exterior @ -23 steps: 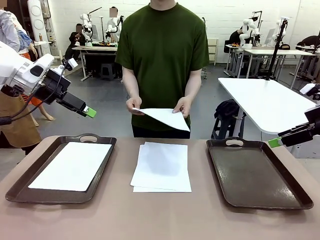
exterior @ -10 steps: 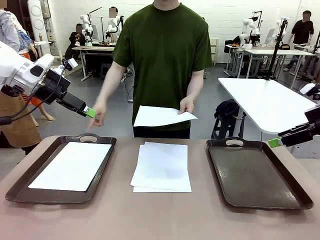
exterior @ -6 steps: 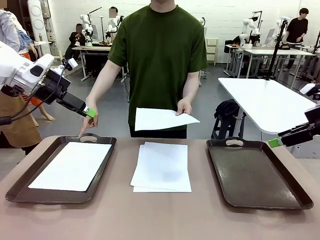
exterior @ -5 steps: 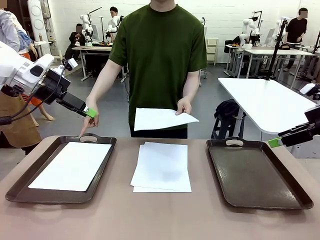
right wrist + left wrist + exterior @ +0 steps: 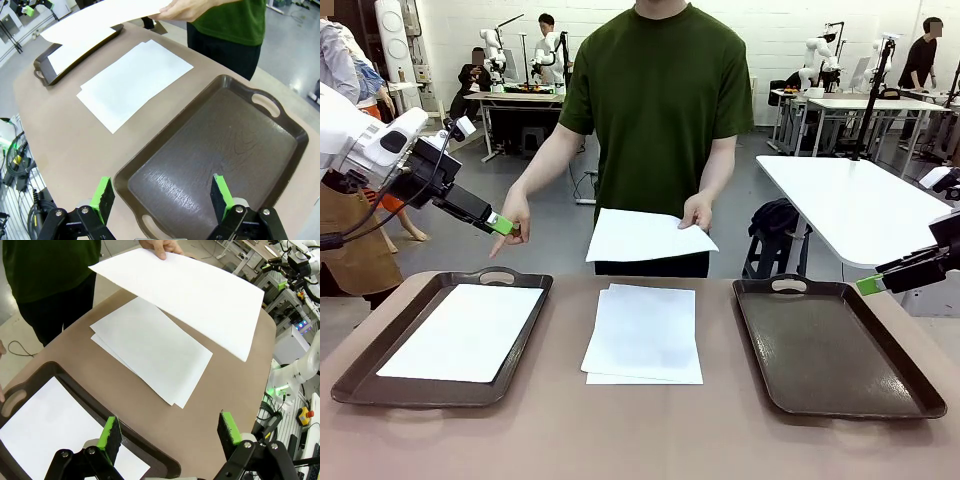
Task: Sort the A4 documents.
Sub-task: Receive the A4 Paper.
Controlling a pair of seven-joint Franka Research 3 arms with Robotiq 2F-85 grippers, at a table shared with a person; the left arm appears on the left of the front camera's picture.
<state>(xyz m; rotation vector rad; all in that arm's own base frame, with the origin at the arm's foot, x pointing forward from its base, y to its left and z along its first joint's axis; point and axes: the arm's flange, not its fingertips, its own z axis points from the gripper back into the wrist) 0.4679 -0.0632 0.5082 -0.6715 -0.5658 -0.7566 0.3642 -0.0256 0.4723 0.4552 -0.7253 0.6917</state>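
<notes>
A small stack of A4 documents (image 5: 643, 333) (image 5: 150, 347) (image 5: 132, 82) lies at the table's middle. One more sheet (image 5: 463, 331) (image 5: 55, 435) rests in the left brown tray (image 5: 360, 370) (image 5: 75, 390). The person holds another sheet (image 5: 645, 236) (image 5: 185, 287) (image 5: 100, 20) in one hand above the stack. Their other hand (image 5: 510, 225) points down toward the left tray, close to my left gripper (image 5: 500, 224) (image 5: 170, 432). That gripper hangs open and empty above the tray's far end. My right gripper (image 5: 870, 285) (image 5: 162, 195) is open and empty over the bare right tray (image 5: 835, 345) (image 5: 215, 160).
The person stands at the table's far edge, behind the stack. A white table (image 5: 860, 205) stands beyond the right tray. Bare brown tabletop (image 5: 640, 430) runs along the near edge and between the trays.
The person's pointing hand has lifted from the left tray's handle to just beside my left gripper's tip. The held sheet shifted slightly. Both arms stayed still.
</notes>
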